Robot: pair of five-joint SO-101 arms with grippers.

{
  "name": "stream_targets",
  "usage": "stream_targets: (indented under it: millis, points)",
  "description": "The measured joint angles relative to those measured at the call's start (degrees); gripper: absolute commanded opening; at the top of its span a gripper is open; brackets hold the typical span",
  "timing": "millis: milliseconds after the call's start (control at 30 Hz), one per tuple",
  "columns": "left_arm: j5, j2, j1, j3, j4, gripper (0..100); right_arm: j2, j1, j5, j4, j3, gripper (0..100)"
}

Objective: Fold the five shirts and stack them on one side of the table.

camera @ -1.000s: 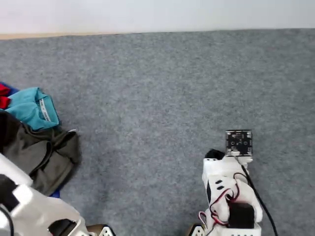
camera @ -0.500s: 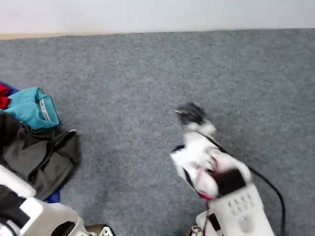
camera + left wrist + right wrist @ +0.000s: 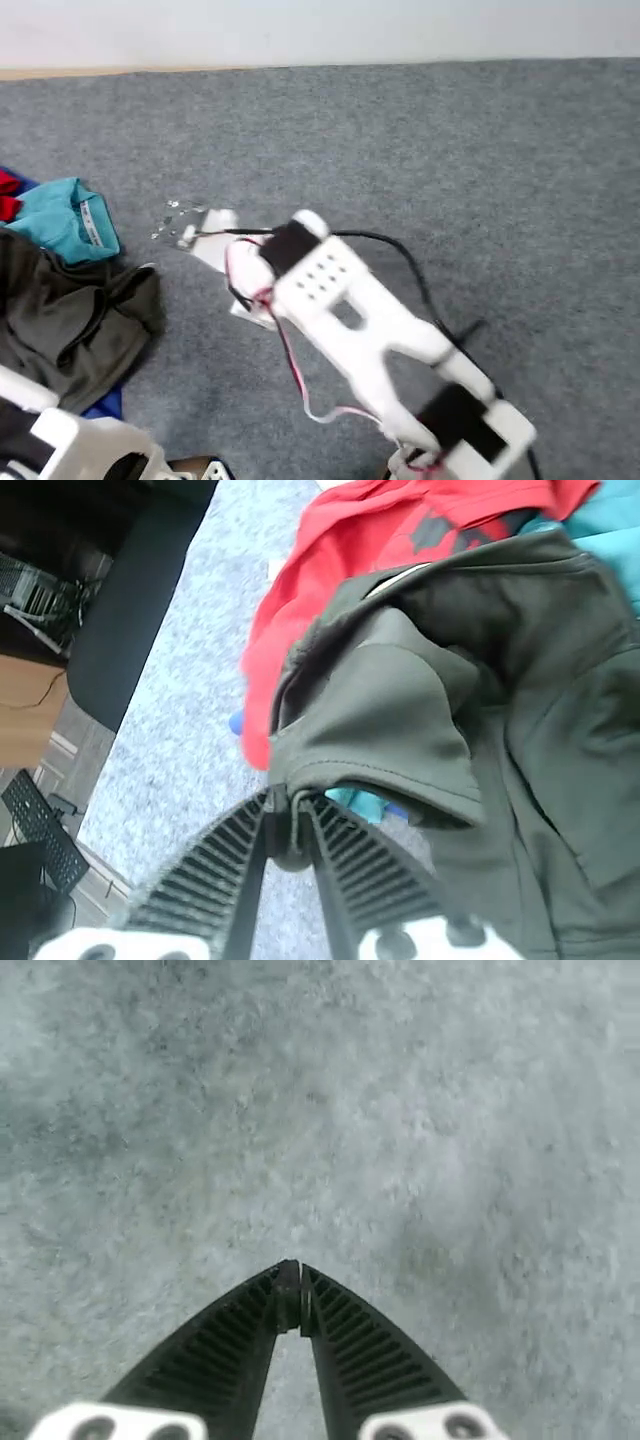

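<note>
Claw states: the left claw (image 3: 290, 825) pinches a hemmed edge of the dark olive shirt (image 3: 450, 710) between its ribbed fingers. The right claw (image 3: 292, 1300) has its tips pressed together on nothing, with grey surface beneath it.

Counter (image 3: 500, 150): a grey, felt-like surface that spans the high view, bounded by a pale wall along 12 o'clock.

Right arm (image 3: 350, 310): white. It enters at 5 o'clock and stretches across the middle towards 10 o'clock, with a black cable and red wires running along it. Its far end lies near the shirt pile but apart from it.

Left arm (image 3: 70, 440): white, in the 7 o'clock corner, just beside the pile.

Dark olive shirt (image 3: 80, 310): crumpled at 8 to 9 o'clock and uppermost in the heap. In the left wrist view it hangs in loose folds from the pinched edge.

Teal shirt (image 3: 65, 220): bunched at 9 o'clock, touching the olive shirt on its 12 o'clock side.

Red shirt (image 3: 330, 540): lies under the olive shirt in the left wrist view. From above, a strip of it shows at the 9 o'clock edge beside the teal shirt.

Blue cloth (image 3: 103, 398): a small patch showing from under the olive shirt at 7 o'clock.
</note>
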Motion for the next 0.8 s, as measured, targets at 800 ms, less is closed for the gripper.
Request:
stream_targets:
  millis: [800]
  points:
    - [0.0, -0.4, -4.5, -5.5, 0.1, 0, 4.7, -12.5, 11.3, -11.0, -7.2, 1.5]
